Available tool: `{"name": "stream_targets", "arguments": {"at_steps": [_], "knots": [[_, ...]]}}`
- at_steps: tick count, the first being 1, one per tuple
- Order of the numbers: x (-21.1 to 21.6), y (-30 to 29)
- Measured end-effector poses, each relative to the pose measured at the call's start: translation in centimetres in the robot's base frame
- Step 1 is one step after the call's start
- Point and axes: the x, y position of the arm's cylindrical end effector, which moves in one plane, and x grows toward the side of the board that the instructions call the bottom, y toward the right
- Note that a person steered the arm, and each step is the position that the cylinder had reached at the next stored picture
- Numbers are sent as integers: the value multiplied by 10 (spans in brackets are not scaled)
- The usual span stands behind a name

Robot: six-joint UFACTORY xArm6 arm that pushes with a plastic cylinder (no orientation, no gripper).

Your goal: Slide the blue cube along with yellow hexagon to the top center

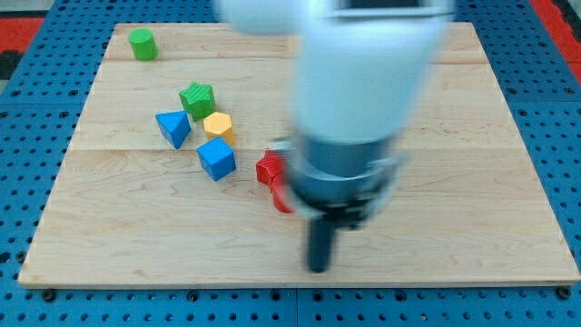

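So the arm (349,100) is coming down from the view's top, big blurry white body with a dark grey collar under it, and it eats up a lot of the middle of the shot. The rod points straight down and my tip (318,269) sits low on the wooden board (472,227), near the bottom edge and a bit right of center. No jaws on this thing, just a plain rod, so there's nothing to open or close and it's holding nothing. The tip isn't touching any block as far as I can see.

Closest to it is a red block (270,169) up and to the left, plus another red bit (282,198) half hidden behind the collar, shape hard to call.

Further left is the blue cube (217,159), well apart from the tip. The yellow hexagon (219,126) is just above it, nearly touching. A blue triangle-ish block (173,127) sits left of the yellow one, and a green star-like block (197,96) is just above.

Way back at the top left corner there's a green cylinder (142,44) on its own.
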Motion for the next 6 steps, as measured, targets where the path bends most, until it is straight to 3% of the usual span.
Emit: {"name": "stream_targets", "arguments": {"at_steps": [1,3,4,5,6], "knots": [[-29,-80],[-131,-83],[-133,-112],[-168,-89],[-196,-3]]}}
